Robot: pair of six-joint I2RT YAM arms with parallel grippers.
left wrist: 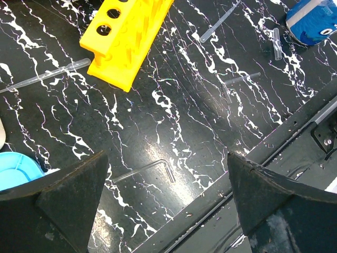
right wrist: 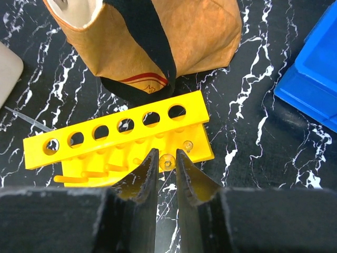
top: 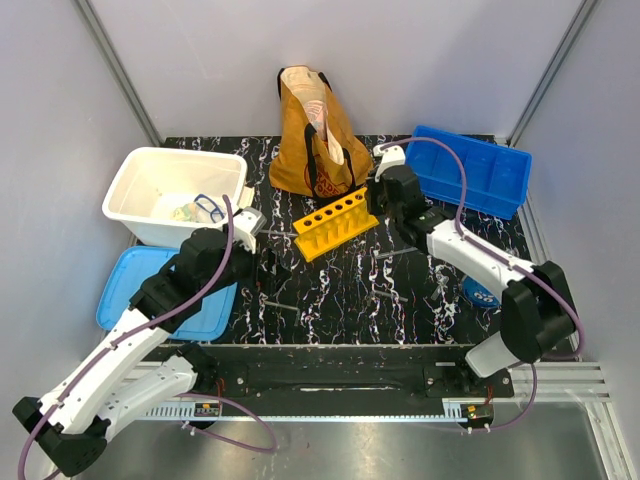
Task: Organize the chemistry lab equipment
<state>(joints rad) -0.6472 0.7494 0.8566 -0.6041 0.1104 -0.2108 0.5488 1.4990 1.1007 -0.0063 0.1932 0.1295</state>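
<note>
Jaws of my right pincer (right wrist: 166, 155) stand nearly together, just short of the yellow plastic six-hole test-tube rack (right wrist: 121, 129). A small clear tube end (right wrist: 167, 162) sits at their tips; gripped or not, I can't tell. My left pincer (left wrist: 167, 157) gapes wide, empty, above a bent clear tube (left wrist: 150, 168).

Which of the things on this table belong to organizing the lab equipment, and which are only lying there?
For the job: yellow test-tube rack, clear pipette, bent glass tube, thin clear tubes.

Only lying there: brown tote bag, blue lid. The white tub and blue bin may serve as containers.
</note>
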